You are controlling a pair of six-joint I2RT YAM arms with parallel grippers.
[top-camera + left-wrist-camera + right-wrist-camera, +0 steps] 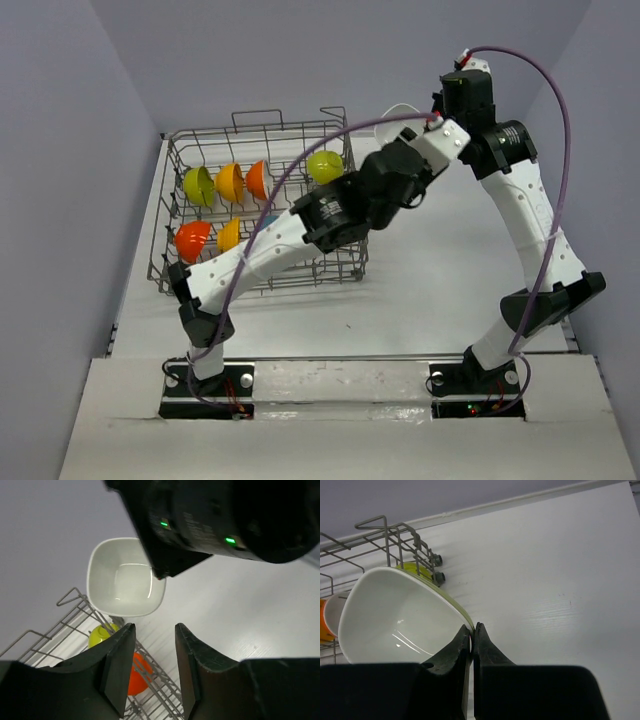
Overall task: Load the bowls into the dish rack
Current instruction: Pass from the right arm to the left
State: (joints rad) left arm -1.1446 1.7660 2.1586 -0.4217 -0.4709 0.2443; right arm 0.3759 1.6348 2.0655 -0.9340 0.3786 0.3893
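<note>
My right gripper is shut on the rim of a white bowl and holds it just off the far right corner of the dish rack. The white bowl also shows in the left wrist view and peeks out behind the arms in the top view. My left gripper is open and empty, close to the white bowl. The rack holds lime green, orange-yellow and red-orange bowls, another lime green bowl and a red-orange bowl.
The left arm stretches across the rack's right half and hides part of it. The rack's loop handle rises at its far side. Grey walls close in on the left and right. Bare white table lies right of the rack.
</note>
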